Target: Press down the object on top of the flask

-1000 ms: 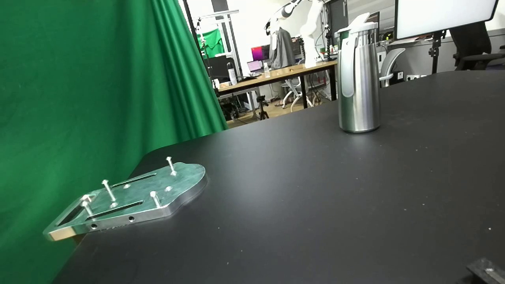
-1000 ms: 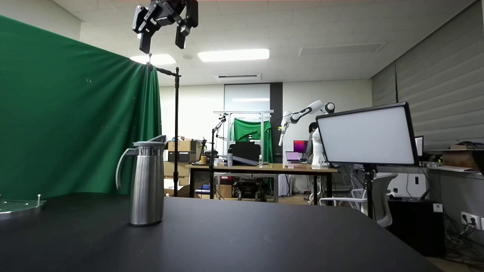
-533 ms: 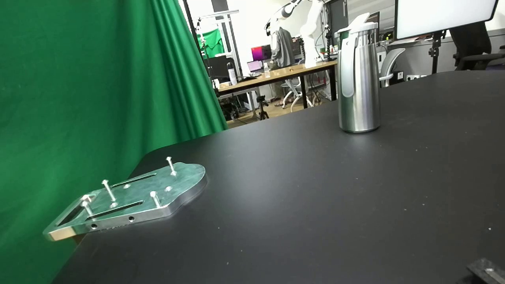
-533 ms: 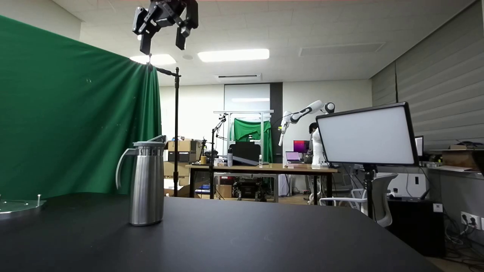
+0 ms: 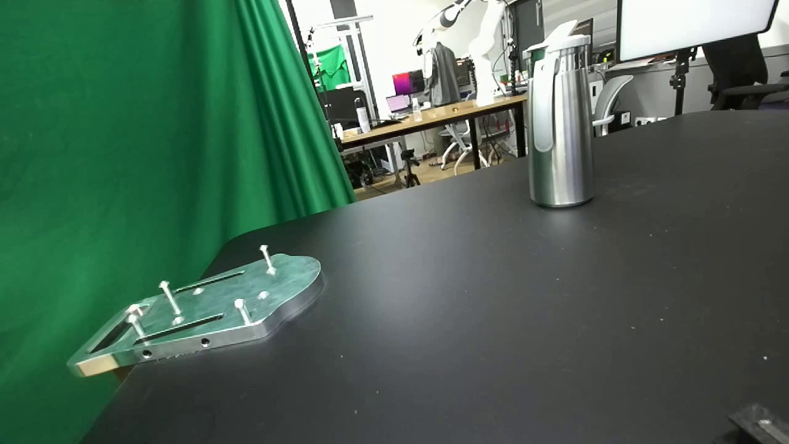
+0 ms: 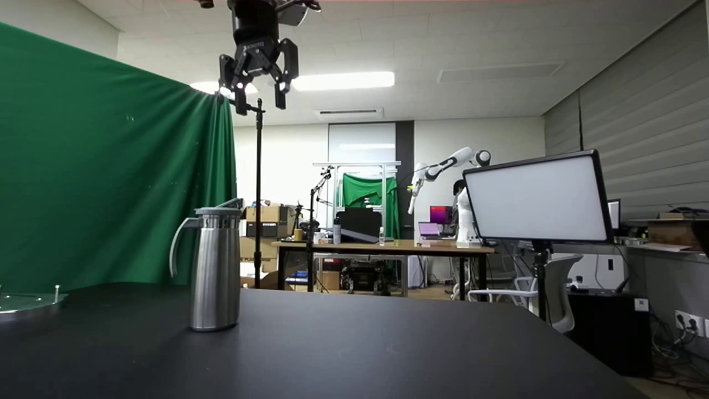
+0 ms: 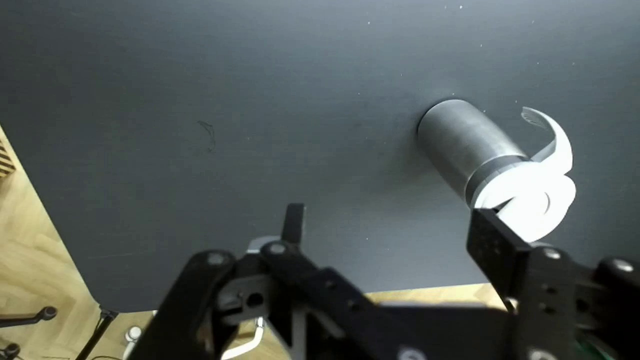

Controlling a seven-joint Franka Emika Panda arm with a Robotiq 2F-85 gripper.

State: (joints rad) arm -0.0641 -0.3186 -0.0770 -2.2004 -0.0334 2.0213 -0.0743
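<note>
A steel flask stands upright on the black table and shows in both exterior views [image 5: 561,135] [image 6: 215,277] and in the wrist view [image 7: 465,137]. On its pale grey lid a lever [image 5: 565,31] sticks up at a slant; it also shows in an exterior view [image 6: 231,203] and in the wrist view [image 7: 525,215]. The flask's curved handle [image 6: 177,246] points away to one side. My gripper [image 6: 261,110] hangs high above the flask, well apart from it. Its jaws are wide open with nothing between them. In the wrist view the right finger [image 7: 500,245] overlaps part of the lid.
A metal plate with upright bolts [image 5: 246,290] lies at the table edge beside a green curtain [image 5: 154,123]. A light panel [image 6: 537,199] stands on a pole beyond the table. A dark part [image 5: 764,425] shows at the corner of an exterior view.
My gripper has come down and slightly to the right in an exterior view, and more of the wrist shows above it. It stays open. The flask and its lever have not moved.
</note>
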